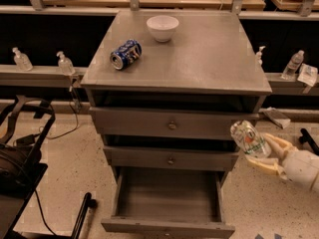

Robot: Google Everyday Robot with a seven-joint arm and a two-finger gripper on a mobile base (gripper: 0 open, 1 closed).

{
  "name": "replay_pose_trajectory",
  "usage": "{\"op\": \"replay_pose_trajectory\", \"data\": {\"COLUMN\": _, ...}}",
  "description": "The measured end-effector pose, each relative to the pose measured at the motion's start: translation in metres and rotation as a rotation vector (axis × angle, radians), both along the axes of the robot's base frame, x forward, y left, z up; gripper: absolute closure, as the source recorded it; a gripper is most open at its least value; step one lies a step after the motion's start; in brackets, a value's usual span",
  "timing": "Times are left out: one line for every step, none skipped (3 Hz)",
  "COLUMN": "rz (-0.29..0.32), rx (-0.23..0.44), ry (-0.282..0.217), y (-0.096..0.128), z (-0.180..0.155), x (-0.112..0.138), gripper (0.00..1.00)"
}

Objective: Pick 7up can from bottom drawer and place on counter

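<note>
The robot's gripper (262, 152) is at the right side of the frame, just beside the grey cabinet. Its two pale fingers are closed around the 7up can (248, 138), one above it and one below. The can is tipped over a bit, with its silver top pointing up and to the left. It hangs in the air next to the two shallow drawers, so it is out of the bottom drawer (167, 227). That drawer is pulled open at the bottom middle of the frame, and I can see nothing inside it. So I think the picking part is done. What is left is to lift the can higher, because it is lower than the counter (209, 59), then move it over the top and put it down. On the counter there is a blue can (125, 54) lying on its side and a white bowl (162, 27), with lots of bare room on the right half.
</note>
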State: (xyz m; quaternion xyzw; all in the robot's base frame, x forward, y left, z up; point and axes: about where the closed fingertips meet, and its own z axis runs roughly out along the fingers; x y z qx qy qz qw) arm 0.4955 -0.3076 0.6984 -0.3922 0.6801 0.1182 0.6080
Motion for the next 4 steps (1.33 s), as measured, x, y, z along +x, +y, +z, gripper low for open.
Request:
{"op": "replay_pose_trajectory", "data": {"rz": -0.151, "rx": -0.063, "ry": -0.048, "y": 0.003, "z": 0.074, "x": 0.076, "gripper": 1.00}}
{"op": "replay_pose_trajectory", "data": {"rz": -0.197, "rx": -0.074, "ry": -0.089, "y": 0.009, "z": 0.146, "x": 0.126, "gripper": 1.00}}
{"op": "replay_pose_trajectory", "data": {"rz": -0.176, "rx": -0.098, "ry": -0.114, "y": 0.024, "z": 0.249, "x": 0.119, "gripper": 1.00}}
{"op": "replay_pose_trajectory", "data": {"rz": -0.168, "rx": -0.165, "ry": -0.100, "y": 0.045, "z": 0.312, "x": 0.127, "gripper": 1.00}}
